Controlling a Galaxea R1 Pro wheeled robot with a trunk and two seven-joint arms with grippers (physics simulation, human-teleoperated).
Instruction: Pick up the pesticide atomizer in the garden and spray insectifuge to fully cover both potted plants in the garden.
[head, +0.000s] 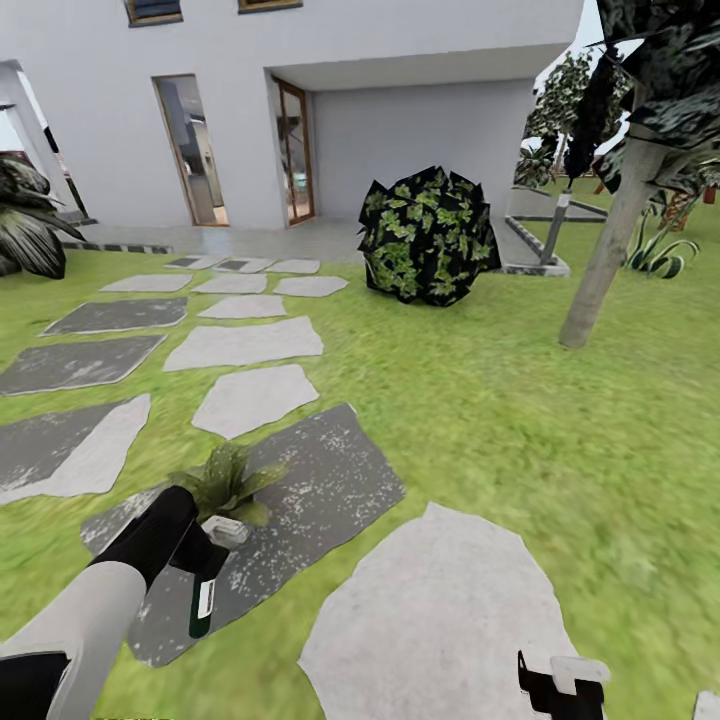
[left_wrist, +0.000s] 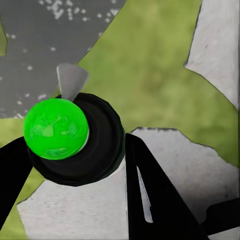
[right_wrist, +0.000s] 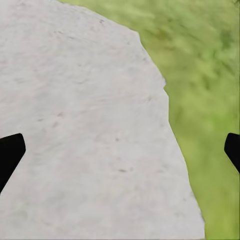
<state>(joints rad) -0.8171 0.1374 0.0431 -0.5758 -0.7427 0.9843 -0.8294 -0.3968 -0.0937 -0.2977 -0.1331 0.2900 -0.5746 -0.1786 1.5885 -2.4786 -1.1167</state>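
A: Where's the pesticide atomizer (head: 203, 600)?
B: Clamped in the left claw (head: 205, 560), beside a potted plant (head: 226, 482) (on a stepping stone (head: 330, 480)).
A: Right claw (right_wrist: 120, 150)?
B: Fingers apart over a pale stone (right_wrist: 85, 140); a bush (head: 428, 236) stands beyond.

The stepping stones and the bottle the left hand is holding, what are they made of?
The stepping stones look like flat grey rock: matte, speckled, with uneven broken edges. The one under the plant is darker and flecked white, maybe rougher or damp. The bottle in the left hand looks like smooth plastic, dark with a white label; in the left wrist view its green top is shiny.
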